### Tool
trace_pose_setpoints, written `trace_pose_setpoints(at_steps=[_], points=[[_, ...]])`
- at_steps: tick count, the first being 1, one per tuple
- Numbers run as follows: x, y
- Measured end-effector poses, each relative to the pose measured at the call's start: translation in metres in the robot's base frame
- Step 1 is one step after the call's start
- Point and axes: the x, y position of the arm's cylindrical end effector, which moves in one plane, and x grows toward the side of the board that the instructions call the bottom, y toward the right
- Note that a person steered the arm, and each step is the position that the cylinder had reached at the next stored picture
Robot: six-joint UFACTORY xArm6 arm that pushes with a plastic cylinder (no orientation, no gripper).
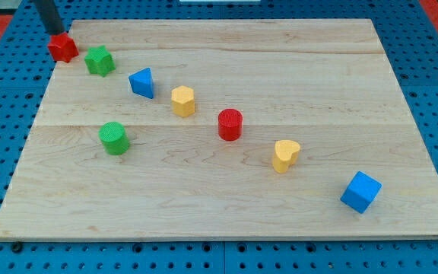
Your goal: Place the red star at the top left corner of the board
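The red star (63, 47) lies at the left edge of the wooden board (295, 68), near its top left corner. My tip (55, 32) is just above the star at the view's top left, right against or very close to its upper edge. A green star (99, 60) sits just right of the red star.
A diagonal row runs down to the right: blue triangular block (141, 82), yellow hexagonal block (182, 100), red cylinder (230, 124), yellow heart (285, 155), blue cube (360, 191). A green cylinder (114, 138) stands at the left. Blue pegboard surrounds the board.
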Motion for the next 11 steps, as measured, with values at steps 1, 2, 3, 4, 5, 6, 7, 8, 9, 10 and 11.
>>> trace_pose_setpoints(at_steps=[1, 2, 3, 4, 5, 6, 7, 8, 9, 10, 11], points=[[0.038, 0.000], [0.050, 0.000], [0.058, 0.000], [0.076, 0.000], [0.096, 0.000], [0.099, 0.015], [0.063, 0.026], [0.038, 0.028], [0.027, 0.043], [0.012, 0.047], [0.030, 0.046]])
